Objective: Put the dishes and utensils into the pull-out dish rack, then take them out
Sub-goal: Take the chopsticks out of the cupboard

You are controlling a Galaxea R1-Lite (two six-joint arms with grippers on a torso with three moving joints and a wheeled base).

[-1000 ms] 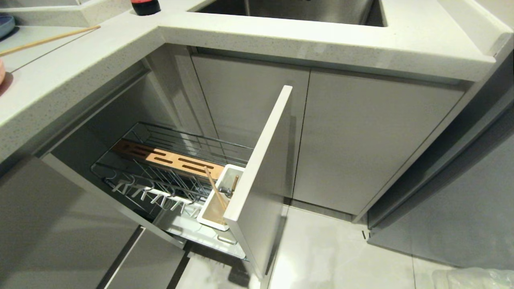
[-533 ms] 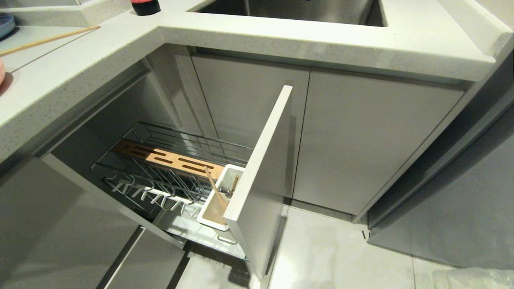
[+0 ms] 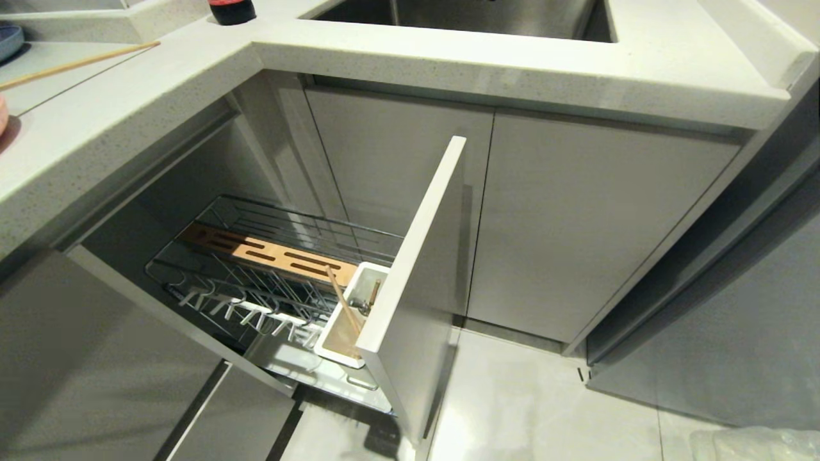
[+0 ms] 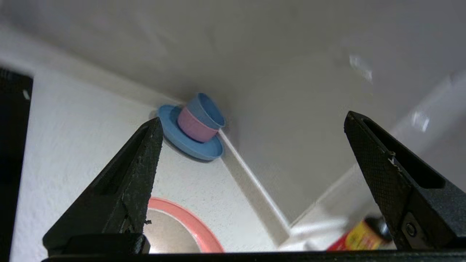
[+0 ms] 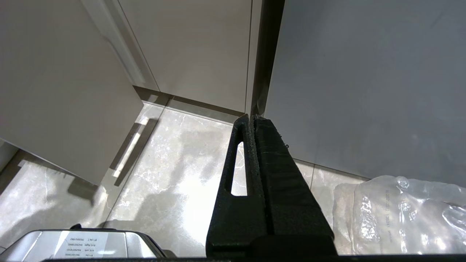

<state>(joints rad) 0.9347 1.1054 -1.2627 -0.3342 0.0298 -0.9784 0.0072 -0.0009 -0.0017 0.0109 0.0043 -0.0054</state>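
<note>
- Your pull-out dish rack point(image 3: 269, 282) stands drawn out under the counter point(image 3: 448, 57), its front panel point(image 3: 416, 288) toward you.
- One chopstick point(image 3: 344, 307) leans in the white utensil cup point(image 3: 346, 320) beside the wooden strip point(image 3: 269, 253); the other chopstick point(image 3: 77, 64) lies on the counter.
- Your left gripper point(image 4: 251, 120) is spread wide and empty above the counter, over the pink plate point(image 4: 189, 225), with a blue plate point(image 4: 189, 142) carrying stacked cups beyond.
- Your right gripper point(image 5: 253, 120) hangs pressed closed over the floor point(image 5: 164, 174), near a plastic bag point(image 5: 400, 214).

rack point(image 3: 269, 269) under counter | chopstick point(image 3: 343, 307) in cup point(image 3: 343, 342) (beside front panel point(image 3: 416, 288))
</note>
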